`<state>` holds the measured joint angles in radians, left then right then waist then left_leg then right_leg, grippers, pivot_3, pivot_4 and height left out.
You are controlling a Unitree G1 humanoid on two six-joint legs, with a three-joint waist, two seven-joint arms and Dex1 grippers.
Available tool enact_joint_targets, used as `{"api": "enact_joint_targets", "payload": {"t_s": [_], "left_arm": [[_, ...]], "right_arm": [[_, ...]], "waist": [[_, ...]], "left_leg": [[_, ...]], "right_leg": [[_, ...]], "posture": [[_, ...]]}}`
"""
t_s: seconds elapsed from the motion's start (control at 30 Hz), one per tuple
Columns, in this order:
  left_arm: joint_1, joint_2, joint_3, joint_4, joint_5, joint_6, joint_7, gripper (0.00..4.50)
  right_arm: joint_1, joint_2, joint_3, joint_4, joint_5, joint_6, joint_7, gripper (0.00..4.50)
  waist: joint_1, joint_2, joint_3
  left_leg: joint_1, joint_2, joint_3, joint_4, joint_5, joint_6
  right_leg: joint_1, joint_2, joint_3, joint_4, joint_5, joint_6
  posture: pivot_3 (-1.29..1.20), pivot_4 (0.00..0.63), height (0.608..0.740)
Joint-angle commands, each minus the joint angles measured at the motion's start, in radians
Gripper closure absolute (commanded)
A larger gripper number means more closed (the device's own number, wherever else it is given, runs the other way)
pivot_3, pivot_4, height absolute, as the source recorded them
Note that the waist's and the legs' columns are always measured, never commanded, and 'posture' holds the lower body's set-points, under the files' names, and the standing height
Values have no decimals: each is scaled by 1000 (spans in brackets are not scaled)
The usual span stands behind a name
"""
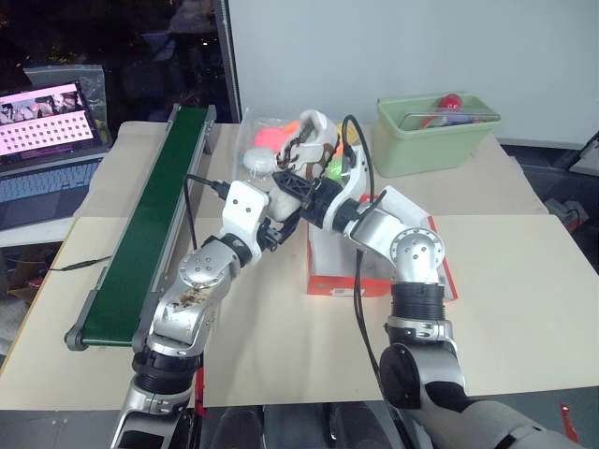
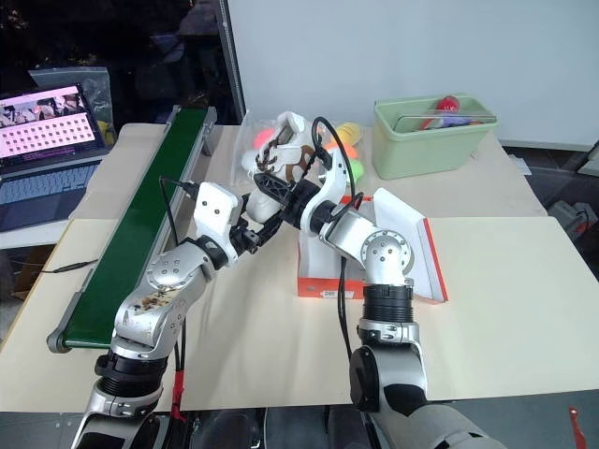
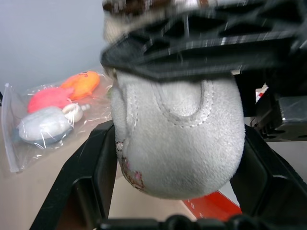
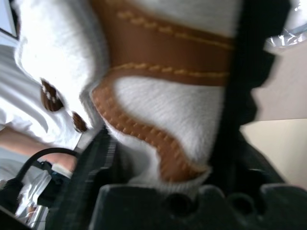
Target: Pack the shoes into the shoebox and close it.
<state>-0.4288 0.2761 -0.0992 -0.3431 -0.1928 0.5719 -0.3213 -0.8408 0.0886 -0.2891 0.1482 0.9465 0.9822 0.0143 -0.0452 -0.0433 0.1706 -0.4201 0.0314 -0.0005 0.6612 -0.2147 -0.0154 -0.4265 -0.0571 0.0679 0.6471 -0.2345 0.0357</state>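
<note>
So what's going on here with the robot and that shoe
The robot holds a cream shoe up between both tools, above the table. The left tool grips one end and the right tool is closing on the tan-trimmed part. The orange-red shoebox lies open just below, so the shoe is not packed yet.

A cream shoe (image 2: 290, 150) with dark laces and tan trim hangs above the open orange-red shoebox (image 2: 348, 281).

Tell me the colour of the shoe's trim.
Tan-brown with lighter stitching on the shoe; right wrist view shows it best.
</note>
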Motion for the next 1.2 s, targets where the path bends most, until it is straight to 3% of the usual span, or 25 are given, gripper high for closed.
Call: {"api": "enact_joint_targets", "payload": {"t_s": [0.03, 0.2, 0.27, 0.3, 0.33, 0.47, 0.6, 0.7, 0.83, 1.07, 1.2], "left_arm": [[-5, 10, -2, -32, 8, -7, -11, 1603], [8, 6, -3, -36, 8, -1, -10, 1603], [11, 8, -8, -42, 6, -8, -20, 719], [12, 14, -18, -46, 11, -8, -28, 586], [14, 21, -29, -51, 17, -10, -35, 117], [31, 17, -28, -68, 7, -13, -42, 53], [58, 25, -25, -88, 7, -8, -49, 53], [77, 40, -22, -91, 11, -13, -60, 53], [79, 57, -27, -79, 13, -25, -79, 53], [74, 46, -50, -50, 15, -49, -102, 53], [79, 34, -66, -60, 12, -52, -112, 53]], "right_arm": [[-25, 34, -12, -45, 25, -60, 14, 3337], [-25, 39, 0, -72, 41, -59, 14, 3437], [-26, 47, -10, -76, 54, -68, 7, 3459], [-25, 50, -16, -78, 59, -75, 2, 3459], [-25, 53, -25, -79, 66, -89, -5, 3459], [-43, 47, -84, -50, 67, -191, -58, 3459], [-81, -77, -92, 22, -53, -300, -80, 3459], [-97, -260, 13, 34, -151, -164, -14, 3459], [-134, -409, 32, 49, -112, 75, 22, 3459], [-276, -513, -61, 215, -108, 585, -29, 3459], [-276, -520, -21, 326, -181, 632, -38, 3459]], "waist": [[0, 0, 0], [0, 0, 0], [0, 0, 0], [0, 0, 0], [1, 0, 0], [2, 1, 0], [1, 1, 1], [3, 4, 2], [1, 4, 2], [0, 4, 3], [3, 4, 3]], "left_leg": [[0, 0, 0, 0, 0, 0], [0, 0, 0, 0, 0, 0], [0, 0, 0, 0, 0, 0], [0, 0, 0, 0, 0, 0], [0, 0, 0, 0, 0, 0], [0, 0, 0, 0, 0, 0], [0, 0, 0, 0, 0, 0], [-1, -1, 0, 0, 0, 0], [-2, 0, 0, 0, 0, 0], [-1, 0, 1, 0, 0, 1], [-2, 0, 1, 0, 0, 1]], "right_leg": [[0, 0, 0, 0, 0, 0], [0, 0, 0, 0, 0, 0], [0, 0, 0, 0, 0, 0], [0, 0, 0, 0, 0, 0], [0, 0, 0, 0, 0, 0], [0, 0, 0, 0, 0, 0], [0, 0, 0, -2, 0, 0], [0, 0, 0, -3, 0, 0], [-2, 0, 0, -3, 0, 0], [-1, 0, 1, -3, 0, 0], [-1, 0, 1, -6, 0, 0]], "posture": [[0, 150, 729], [0, 150, 729], [0, 150, 729], [0, 150, 729], [0, 150, 729], [0, 150, 729], [0, 150, 729], [0, 150, 729], [0, 150, 729], [0, 150, 729], [0, 150, 729]]}}
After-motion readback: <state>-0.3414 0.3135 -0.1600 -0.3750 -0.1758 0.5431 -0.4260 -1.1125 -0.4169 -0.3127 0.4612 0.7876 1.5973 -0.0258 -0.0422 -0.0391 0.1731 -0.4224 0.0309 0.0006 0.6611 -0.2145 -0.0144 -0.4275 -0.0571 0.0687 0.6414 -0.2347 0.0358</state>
